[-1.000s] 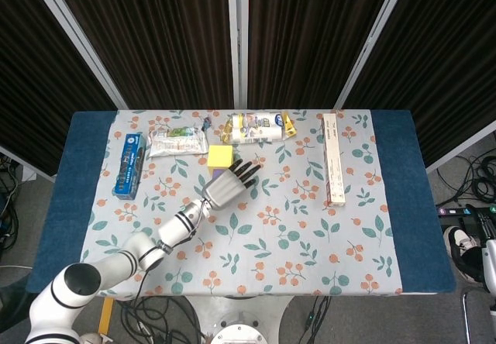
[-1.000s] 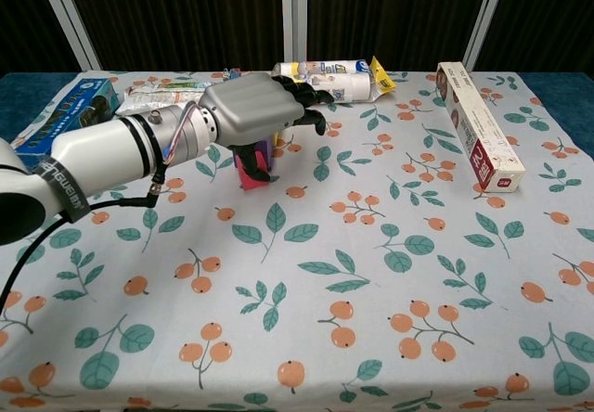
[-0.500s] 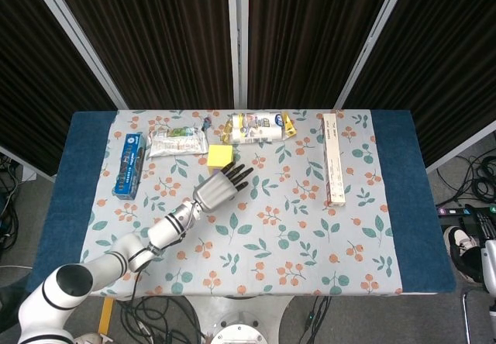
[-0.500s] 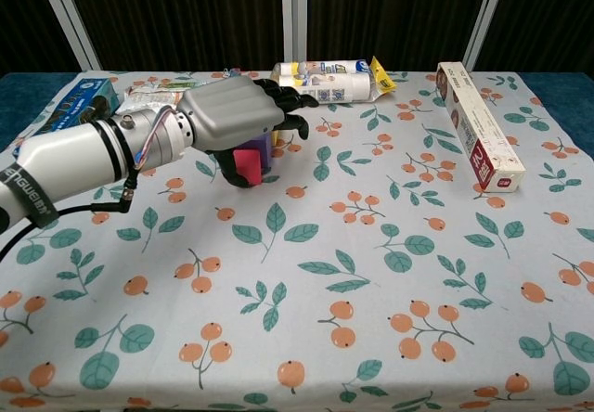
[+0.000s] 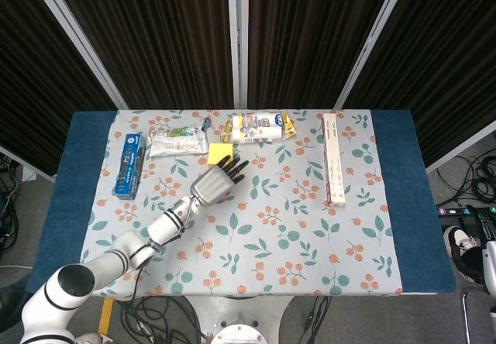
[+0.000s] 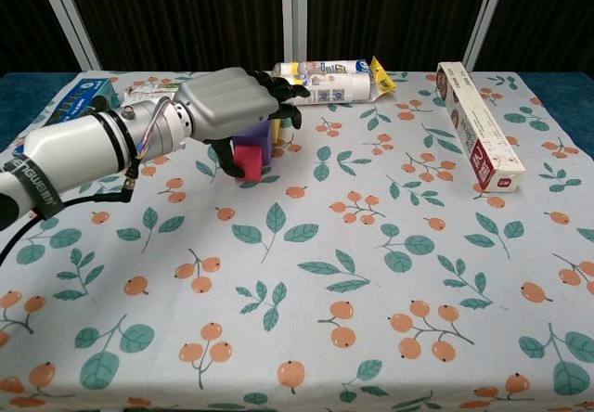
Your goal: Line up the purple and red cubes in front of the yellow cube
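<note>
My left hand hovers over the cubes with its fingers stretched out and apart, palm down. Under it, the red cube sits on the cloth, and the purple cube is right behind it. A sliver of the yellow cube shows behind the purple one. The thumb hangs close by the red cube's left side; nothing is pinched. In the head view the left hand covers the red and purple cubes, its fingertips reaching the yellow cube. The right hand shows at the right edge of the head view.
A blue box lies at the left edge of the cloth. A foil snack pack and a white packet lie along the back. A long white carton rests at the right.
The left hand has drawn back to the left, uncovering more of the purple cube in the chest view. The red cube has shifted slightly toward the purple cube.
</note>
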`<move>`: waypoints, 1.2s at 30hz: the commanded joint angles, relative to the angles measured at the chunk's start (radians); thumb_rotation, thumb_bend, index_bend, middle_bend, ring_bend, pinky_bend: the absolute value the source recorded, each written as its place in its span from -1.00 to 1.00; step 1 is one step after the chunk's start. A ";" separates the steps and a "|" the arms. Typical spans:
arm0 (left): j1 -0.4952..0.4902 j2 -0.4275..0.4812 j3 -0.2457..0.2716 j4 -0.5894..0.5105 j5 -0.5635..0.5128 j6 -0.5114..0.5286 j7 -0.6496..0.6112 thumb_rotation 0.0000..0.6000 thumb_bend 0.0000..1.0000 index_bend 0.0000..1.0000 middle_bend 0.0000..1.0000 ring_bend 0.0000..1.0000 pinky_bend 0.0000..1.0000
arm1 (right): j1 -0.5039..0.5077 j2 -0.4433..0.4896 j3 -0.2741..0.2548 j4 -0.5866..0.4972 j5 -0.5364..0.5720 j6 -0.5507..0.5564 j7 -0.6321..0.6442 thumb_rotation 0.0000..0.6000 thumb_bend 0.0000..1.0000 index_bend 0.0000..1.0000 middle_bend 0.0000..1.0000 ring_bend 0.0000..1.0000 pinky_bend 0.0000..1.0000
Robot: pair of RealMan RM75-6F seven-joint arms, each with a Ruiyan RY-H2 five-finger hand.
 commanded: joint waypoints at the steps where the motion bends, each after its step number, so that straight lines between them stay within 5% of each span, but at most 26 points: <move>1: 0.004 0.002 0.001 -0.006 0.000 0.005 -0.001 1.00 -0.76 -0.44 -0.88 -0.84 -0.72 | 0.001 0.000 0.000 0.001 0.000 -0.001 0.001 1.00 -0.41 -0.83 -0.73 -0.73 -0.52; 10: 0.090 0.104 -0.017 -0.184 -0.026 0.119 -0.026 1.00 -0.76 -0.44 -0.88 -0.84 -0.72 | 0.002 -0.004 0.001 0.013 -0.003 -0.002 0.017 1.00 -0.41 -0.83 -0.73 -0.73 -0.52; 17: 0.274 0.349 -0.101 -0.534 -0.218 0.223 -0.044 1.00 -0.76 -0.44 -0.87 -0.84 -0.72 | 0.016 -0.001 0.002 0.021 -0.011 -0.018 0.024 1.00 -0.41 -0.83 -0.71 -0.73 -0.52; 23: 0.439 0.512 -0.130 -0.710 -0.381 0.320 -0.034 1.00 -0.76 -0.47 -0.82 -0.84 -0.71 | 0.045 0.001 0.004 0.031 -0.020 -0.055 0.033 1.00 -0.41 -0.85 -0.72 -0.77 -0.54; 27: 0.538 0.562 -0.112 -0.751 -0.409 0.414 -0.021 1.00 -0.76 -0.49 -0.82 -0.84 -0.71 | 0.065 0.000 0.005 0.031 -0.024 -0.081 0.023 1.00 -0.41 -0.88 -0.77 -0.86 -0.62; 31: 0.629 0.587 -0.069 -0.803 -0.400 0.496 -0.012 1.00 -0.76 -0.49 -0.82 -0.84 -0.71 | 0.076 -0.010 0.014 0.030 -0.017 -0.081 -0.026 1.00 -0.41 -0.92 -0.84 -1.00 -0.97; 36: 0.714 0.616 -0.019 -0.882 -0.363 0.574 0.020 1.00 -0.76 -0.49 -0.81 -0.84 -0.71 | 0.078 -0.013 0.010 0.004 -0.018 -0.081 -0.040 1.00 -0.41 -0.96 -0.89 -1.00 -1.00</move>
